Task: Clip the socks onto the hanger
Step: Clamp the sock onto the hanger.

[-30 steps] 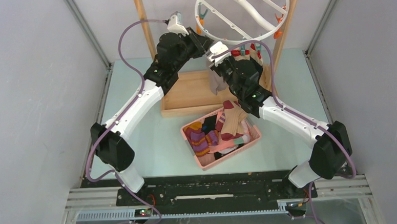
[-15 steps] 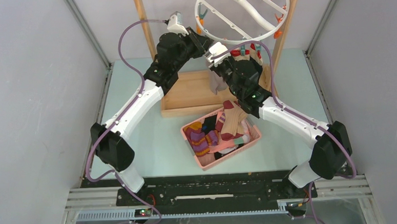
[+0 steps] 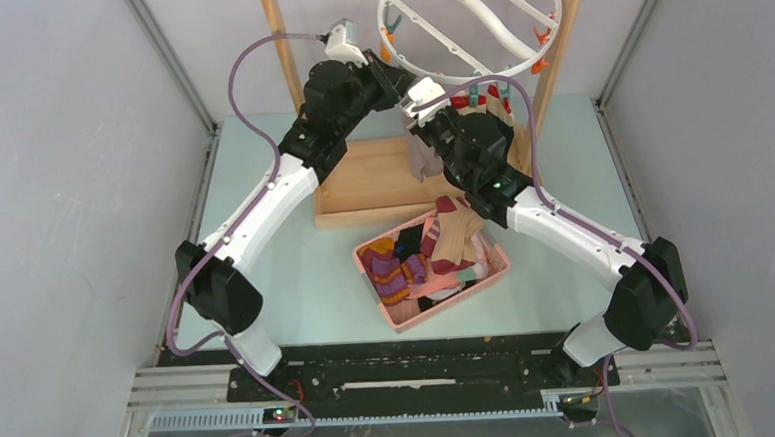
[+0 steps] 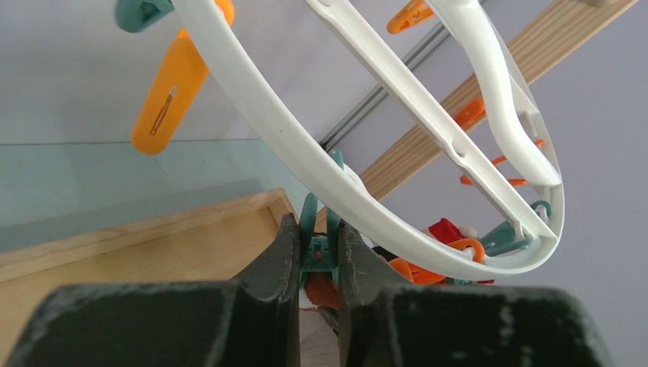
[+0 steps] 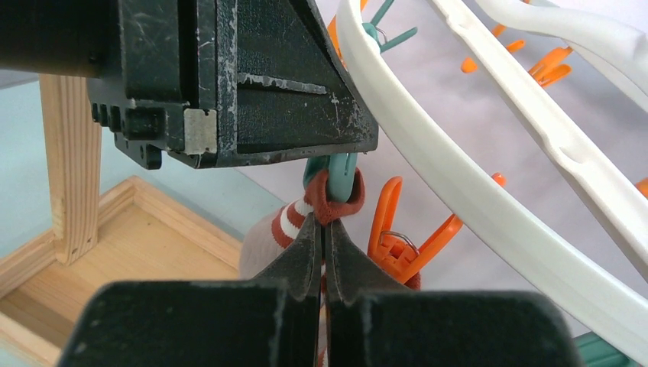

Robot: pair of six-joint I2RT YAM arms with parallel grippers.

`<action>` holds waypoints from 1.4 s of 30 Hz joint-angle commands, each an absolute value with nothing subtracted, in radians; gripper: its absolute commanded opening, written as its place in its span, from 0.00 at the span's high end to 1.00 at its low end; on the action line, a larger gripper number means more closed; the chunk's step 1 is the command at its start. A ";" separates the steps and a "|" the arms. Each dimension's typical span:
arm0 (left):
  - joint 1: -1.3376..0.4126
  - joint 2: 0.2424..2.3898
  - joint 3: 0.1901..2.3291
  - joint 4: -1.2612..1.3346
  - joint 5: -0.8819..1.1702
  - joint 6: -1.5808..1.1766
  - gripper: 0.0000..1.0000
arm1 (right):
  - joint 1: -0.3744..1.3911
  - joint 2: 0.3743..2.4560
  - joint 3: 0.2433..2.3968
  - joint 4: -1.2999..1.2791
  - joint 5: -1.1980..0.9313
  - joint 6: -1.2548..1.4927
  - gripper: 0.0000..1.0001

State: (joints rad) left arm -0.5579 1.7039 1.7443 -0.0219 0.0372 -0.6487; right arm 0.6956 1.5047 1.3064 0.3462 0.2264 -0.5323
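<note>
Tightly packed under hanger (image 4: 267, 126) rim
Teal clip (image 4: 315, 238) squeezed by left pincer (image 4: 317, 264); red-cream sock cuff (image 5: 341, 202) pinched in right pincer (image 5: 325, 243).

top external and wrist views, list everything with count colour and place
hanger: one, white ring, between the rack's uprights
clips: several, orange and teal, dangling from the hanger's rim
rack: one, light wood, back of table
basket: one, pink, in front of the rack
socks in basket: several, purple-orange striped, maroon, tan
held sock: one, red-cream striped cuff, at a teal clip
table: one, pale green
left pincer: one, black, shut on the teal clip
right pincer: one, black, shut on the held sock's cuff
</note>
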 commanded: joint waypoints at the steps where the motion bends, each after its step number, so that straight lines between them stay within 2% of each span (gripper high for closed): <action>1: -0.557 1.698 1.799 -0.019 0.018 -0.633 1.00 | 0.698 1.478 1.365 0.351 0.240 -0.516 1.00; 7: -0.557 1.695 1.797 -0.016 0.019 -0.630 0.98 | 0.696 1.485 1.370 0.334 0.242 -0.501 1.00; 15: -0.557 1.691 1.790 -0.016 0.020 -0.638 0.72 | 0.688 1.487 1.370 0.322 0.244 -0.487 1.00; 26: -0.557 1.667 1.772 -0.015 0.015 -0.645 0.51 | 0.680 1.488 1.366 0.307 0.239 -0.469 1.00; 32: -0.556 1.631 1.732 -0.004 0.015 -0.647 0.36 | 0.676 1.475 1.353 0.298 0.228 -0.455 1.00; 42: -0.557 1.545 1.644 -0.005 0.041 -0.646 0.24 | 0.669 1.416 1.295 0.260 0.207 -0.410 0.64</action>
State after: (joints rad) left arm -0.5575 1.6337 1.6840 -0.0460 0.0299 -0.6399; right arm 0.6743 1.4910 1.3186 0.2657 0.2146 -0.4431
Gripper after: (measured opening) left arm 0.747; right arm 0.308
